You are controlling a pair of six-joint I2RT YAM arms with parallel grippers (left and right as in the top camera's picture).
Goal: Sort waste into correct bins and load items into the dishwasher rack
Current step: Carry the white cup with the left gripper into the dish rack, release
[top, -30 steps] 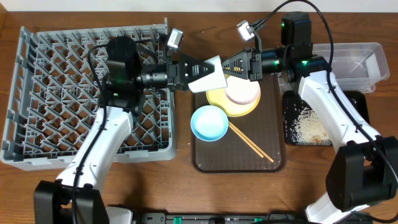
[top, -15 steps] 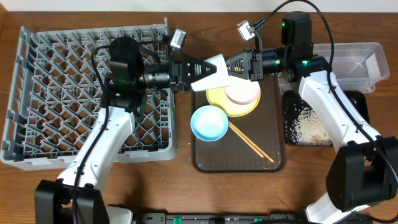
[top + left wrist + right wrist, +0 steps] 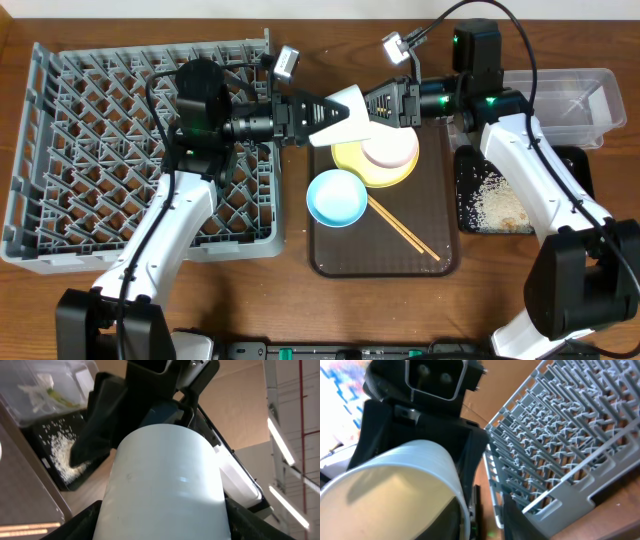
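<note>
Smooth white cup (image 3: 345, 118) (tapered, glossy) clenched in left tool (image 3: 322, 116); right tool (image 3: 370, 106) at rim, grip unclear

The left arm (image 3: 165, 235), on one side of the small white cup (image 3: 347, 110), has smooth white shells along its long links, fat black cylindrical motor housings at the joints and a black block at its base. A thin black cable (image 3: 150, 100) loops beside its upper joint. Its gripper (image 3: 335, 117) is black and wedge-shaped, with a small silver camera (image 3: 284, 60) on a short stalk.

The right arm (image 3: 535, 185), on the cup's other side, has the same white shells and black joints. Green lights (image 3: 489, 100) glow on its joints, and a longer black cable (image 3: 528, 60) arches over it. Its gripper (image 3: 372, 104) is also black.
</note>
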